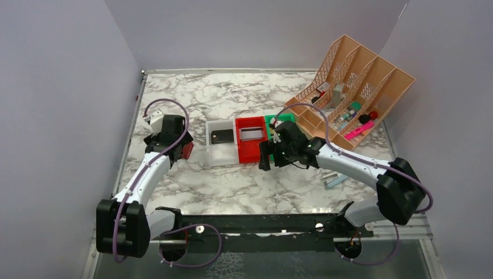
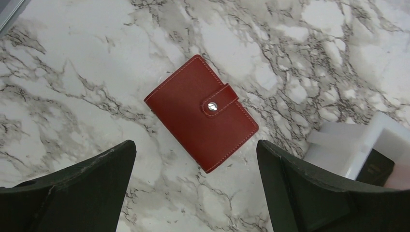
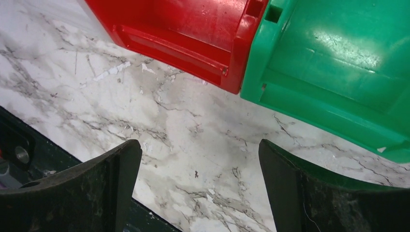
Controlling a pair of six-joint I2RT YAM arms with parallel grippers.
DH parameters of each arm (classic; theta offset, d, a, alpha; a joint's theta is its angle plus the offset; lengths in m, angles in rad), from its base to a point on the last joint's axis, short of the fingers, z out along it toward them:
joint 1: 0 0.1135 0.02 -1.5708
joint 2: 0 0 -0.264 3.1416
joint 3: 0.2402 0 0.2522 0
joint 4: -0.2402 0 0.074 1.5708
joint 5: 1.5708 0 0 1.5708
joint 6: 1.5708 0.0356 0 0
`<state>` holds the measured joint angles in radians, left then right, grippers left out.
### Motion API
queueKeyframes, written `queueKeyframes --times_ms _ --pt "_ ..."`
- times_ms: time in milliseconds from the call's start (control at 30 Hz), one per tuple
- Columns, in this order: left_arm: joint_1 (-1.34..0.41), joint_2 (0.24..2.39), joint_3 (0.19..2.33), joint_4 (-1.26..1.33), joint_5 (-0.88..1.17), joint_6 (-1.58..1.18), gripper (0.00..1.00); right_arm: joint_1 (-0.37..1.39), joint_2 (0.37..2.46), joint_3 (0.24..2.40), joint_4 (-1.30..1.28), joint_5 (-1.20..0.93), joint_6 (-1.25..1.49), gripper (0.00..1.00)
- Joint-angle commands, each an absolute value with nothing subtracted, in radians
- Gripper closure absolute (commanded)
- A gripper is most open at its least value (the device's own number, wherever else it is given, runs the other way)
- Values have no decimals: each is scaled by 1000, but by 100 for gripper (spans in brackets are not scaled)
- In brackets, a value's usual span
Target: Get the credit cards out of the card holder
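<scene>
Nearest, the two arm bases sit at the front edge of the marble table, and each arm reaches out over it.

On the left, the left gripper hovers with its jaws spread wide and nothing held between them. Directly beneath it the card holder lies flat on the marble. It is folded shut, dark-red leather side up, with its strap snapped down over the front. In the wrist view it sits in the gap between the two fingers, and neither of them touches it. No card shows in it from outside.

On the right, the right gripper is just as wide open and empty. It hangs over bare marble just in front of the red bin and the green bin.

Beyond the grippers, three small bins stand in a row, touching side to side. The white bin, just right of the card holder, has a black card lying in it. The red bin next to it has a grey card lying in it. What the green bin holds cannot be told, since the right arm covers most of it.

Farthest back on the right, a tan slotted desk organiser leans tilted, with small items in its compartments.
</scene>
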<state>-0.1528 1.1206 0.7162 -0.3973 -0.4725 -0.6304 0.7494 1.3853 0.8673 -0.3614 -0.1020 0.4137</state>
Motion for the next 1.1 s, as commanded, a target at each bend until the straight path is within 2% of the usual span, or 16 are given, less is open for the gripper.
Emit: queueKeyframes --times_ms 0,233,633,1000,1067 --pt "-98 1172 694 -360 -483 -671 1 774 1472 942 -385 -36 456 5" --pt "-44 1227 655 -287 -455 -697 1 781 1598 1015 -356 33 479 5" --pt "-25 1315 614 -152 -393 -732 1 797 1761 1174 -315 -15 416 7" --pt "-10 1493 692 -163 -339 -777 1 808 1654 1067 -271 -59 461 7" --pt "-9 1516 696 -169 -323 -773 5 808 1601 1024 -254 -66 475 7"
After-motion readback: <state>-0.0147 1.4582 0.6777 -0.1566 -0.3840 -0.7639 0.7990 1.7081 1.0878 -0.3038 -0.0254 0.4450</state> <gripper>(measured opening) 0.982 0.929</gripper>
